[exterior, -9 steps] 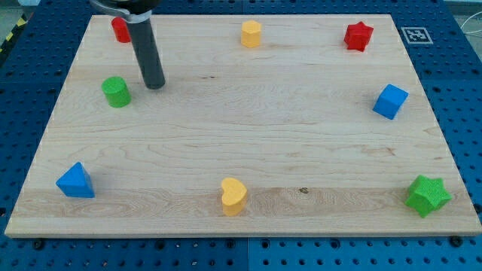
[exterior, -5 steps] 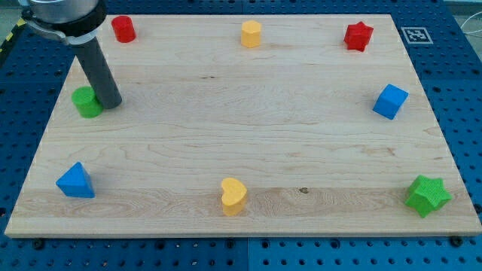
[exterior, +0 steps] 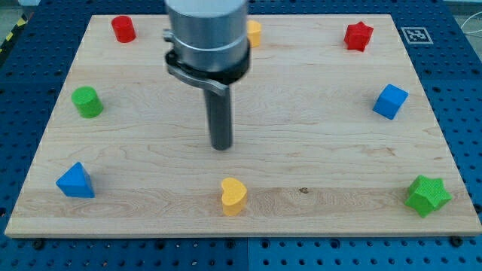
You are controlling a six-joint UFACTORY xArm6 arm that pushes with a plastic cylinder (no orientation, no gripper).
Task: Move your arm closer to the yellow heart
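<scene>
The yellow heart (exterior: pixel 233 196) lies near the bottom edge of the wooden board (exterior: pixel 316 135), at the view's middle. My tip (exterior: pixel 221 146) rests on the board a short way above the heart and slightly to its left, apart from it. The arm's grey body hangs over the upper middle of the board and hides the left part of a second yellow block (exterior: pixel 255 32) at the top.
A red cylinder (exterior: pixel 123 28) is at the top left and a red star (exterior: pixel 359 35) at the top right. A green cylinder (exterior: pixel 87 102) and a blue triangle (exterior: pixel 75 181) are on the left. A blue cube (exterior: pixel 390 101) and a green star (exterior: pixel 428 196) are on the right.
My tip first went left and pushed the green cylinder toward the left edge, then swept right and down to the board's middle, close above the yellow heart.
</scene>
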